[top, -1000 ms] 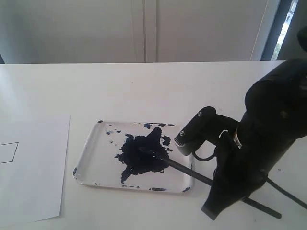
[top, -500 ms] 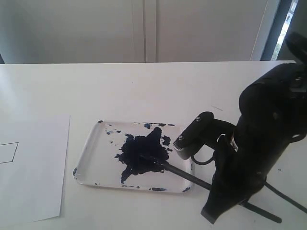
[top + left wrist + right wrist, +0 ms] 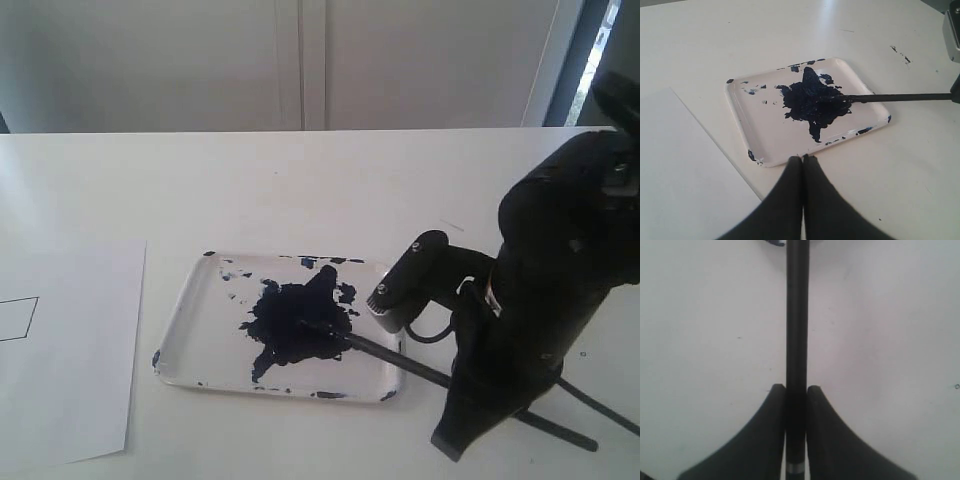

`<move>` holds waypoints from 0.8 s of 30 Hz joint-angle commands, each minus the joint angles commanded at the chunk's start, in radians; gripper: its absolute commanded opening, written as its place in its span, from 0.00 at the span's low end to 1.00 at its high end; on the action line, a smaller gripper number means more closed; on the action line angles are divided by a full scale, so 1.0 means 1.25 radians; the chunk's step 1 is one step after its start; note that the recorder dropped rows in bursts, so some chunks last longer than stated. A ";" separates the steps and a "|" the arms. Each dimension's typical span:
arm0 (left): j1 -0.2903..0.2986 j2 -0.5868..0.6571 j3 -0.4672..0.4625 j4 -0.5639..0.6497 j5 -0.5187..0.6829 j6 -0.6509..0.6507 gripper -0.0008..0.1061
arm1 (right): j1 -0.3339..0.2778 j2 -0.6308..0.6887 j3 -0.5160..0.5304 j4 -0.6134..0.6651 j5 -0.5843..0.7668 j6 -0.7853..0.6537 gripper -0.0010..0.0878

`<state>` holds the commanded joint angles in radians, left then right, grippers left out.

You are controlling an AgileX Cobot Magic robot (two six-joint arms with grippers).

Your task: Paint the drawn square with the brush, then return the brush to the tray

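The white tray [image 3: 200, 320] lies mid-table with a big blue-black paint blot [image 3: 290, 320]. The brush [image 3: 385, 353], a thin black stick, has its tip in the blot and runs out over the tray's near right rim. My right gripper [image 3: 455, 435] is shut on its shaft beyond the tray; the right wrist view shows the brush [image 3: 797, 315] pinched between the fingers of the right gripper [image 3: 796, 390]. My left gripper [image 3: 802, 158] is shut and empty, held high and well away from the tray [image 3: 765, 135]. The drawn square [image 3: 18, 318] is an outline at the left edge.
The square sits on a white paper sheet [image 3: 70, 380], left of the tray and a little apart from it. The right arm's black body [image 3: 560, 260] and a cable [image 3: 600, 405] fill the near right. Small dark specks [image 3: 900, 52] mark the table beyond the tray.
My right arm has shifted slightly to the right with the brush in its grip. The brush tip stays in the paint blot.
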<state>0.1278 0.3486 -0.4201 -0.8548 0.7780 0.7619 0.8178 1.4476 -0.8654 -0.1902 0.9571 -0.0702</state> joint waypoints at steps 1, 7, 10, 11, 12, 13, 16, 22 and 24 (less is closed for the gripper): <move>0.000 0.000 0.000 0.000 0.000 0.000 0.01 | 0.000 0.000 0.000 0.002 0.000 0.000 0.01; 0.000 0.000 0.000 0.000 0.000 0.000 0.01 | 0.000 0.000 0.000 0.088 0.018 -0.053 0.01; 0.000 0.000 0.000 0.000 0.000 0.000 0.01 | 0.000 0.000 0.000 0.123 0.032 -0.074 0.01; 0.000 0.000 0.000 0.000 0.000 0.000 0.01 | 0.000 0.000 0.000 0.125 0.034 -0.075 0.01; 0.000 0.000 0.000 0.000 0.000 0.000 0.01 | 0.000 0.000 0.000 0.125 0.036 -0.075 0.01; 0.000 0.000 0.000 0.000 0.000 0.000 0.01 | 0.000 0.000 0.000 0.125 0.038 -0.075 0.01; 0.000 0.000 0.000 0.000 0.000 0.000 0.01 | 0.000 0.000 0.000 0.125 0.028 -0.075 0.01; 0.000 0.000 0.000 0.000 0.000 0.000 0.01 | 0.000 0.000 0.000 0.073 -0.015 -0.065 0.01; 0.000 0.000 0.000 0.000 0.000 0.000 0.01 | 0.000 0.003 0.000 0.062 -0.026 -0.065 0.01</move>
<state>0.1278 0.3486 -0.4201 -0.8548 0.7780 0.7619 0.8178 1.4518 -0.8654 -0.1125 0.9251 -0.1514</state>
